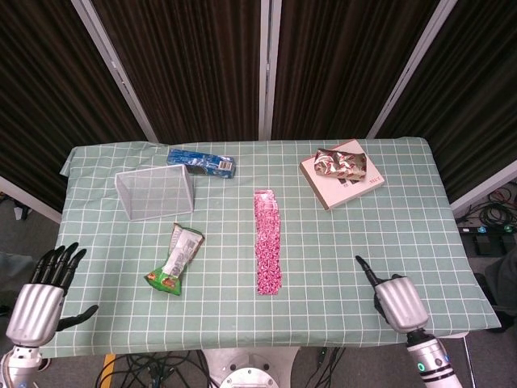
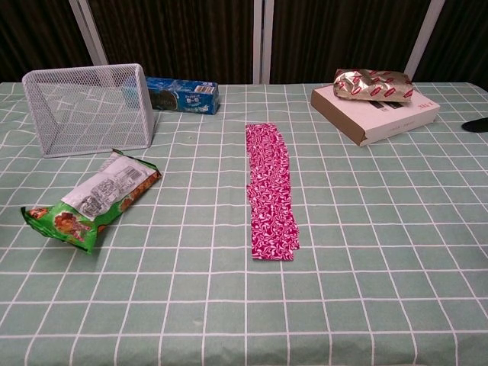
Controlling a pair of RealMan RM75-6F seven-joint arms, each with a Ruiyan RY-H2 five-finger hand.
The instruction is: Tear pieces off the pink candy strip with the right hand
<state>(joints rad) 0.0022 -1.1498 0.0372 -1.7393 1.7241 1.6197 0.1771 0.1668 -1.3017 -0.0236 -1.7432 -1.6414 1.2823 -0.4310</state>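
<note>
The pink candy strip (image 1: 267, 241) lies flat along the middle of the green checked table (image 1: 355, 234), and in the chest view the strip (image 2: 271, 191) has a notched near end. My right hand (image 1: 394, 301) hovers over the table's front right area, well right of the strip, holding nothing, with one dark finger (image 1: 363, 267) pointing out toward the strip. A dark fingertip (image 2: 474, 124) shows at the chest view's right edge. My left hand (image 1: 39, 299) hangs off the front left corner, fingers spread and empty.
A white wire basket (image 1: 155, 194) lies on its side at the back left, with a blue cookie pack (image 1: 200, 164) behind it. A green snack bag (image 1: 175, 260) lies left of the strip. A box (image 1: 353, 187) with a foil bag (image 1: 340, 163) on it sits back right.
</note>
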